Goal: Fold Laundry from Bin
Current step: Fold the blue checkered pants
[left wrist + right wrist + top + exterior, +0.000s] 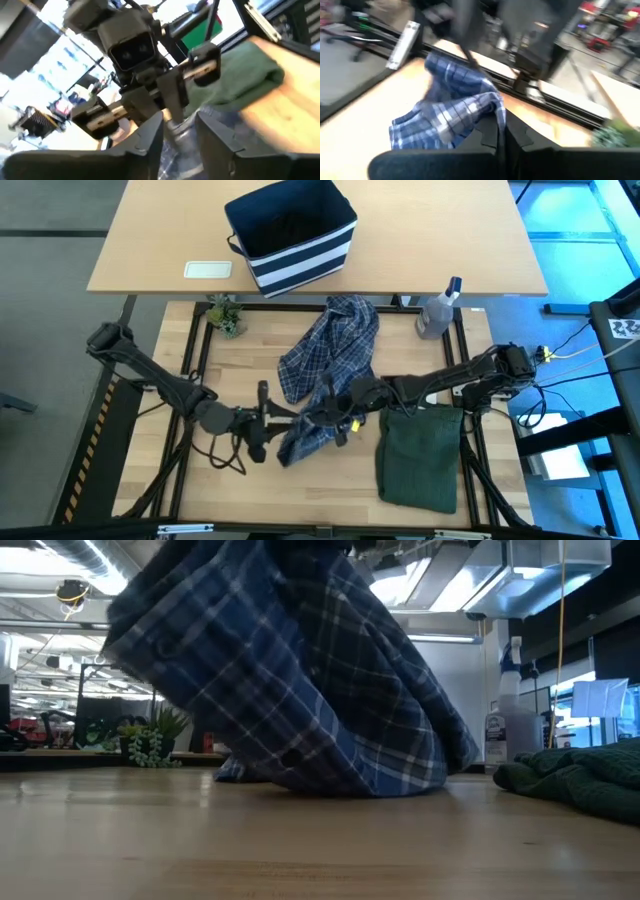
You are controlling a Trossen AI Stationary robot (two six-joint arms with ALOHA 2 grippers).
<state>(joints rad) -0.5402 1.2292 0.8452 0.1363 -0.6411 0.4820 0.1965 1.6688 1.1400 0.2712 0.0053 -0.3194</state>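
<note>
The blue-and-white plaid shirt stretches from the table's far middle toward the near middle. Its far part lies on the table, and its near part is lifted. My right gripper reaches in from the right and is shut on that part. My left gripper faces it from the left. Its fingers stand apart, with plaid cloth showing past the gap. A dark olive-green garment lies folded at the near right. The striped navy bin stands on the far table. My right gripper pinches a bunched fold of the plaid shirt between its two shut fingers, coming about level from the table's right. The cloth hangs below the hold, and its lower folds rest on the table. My left gripper: whether its open fingers touch the shirt I cannot tell.
A clear spray bottle stands at the far right of the work table and a small plant at the far left. A white flat object lies beside the bin. Bare wood shows at the near left.
</note>
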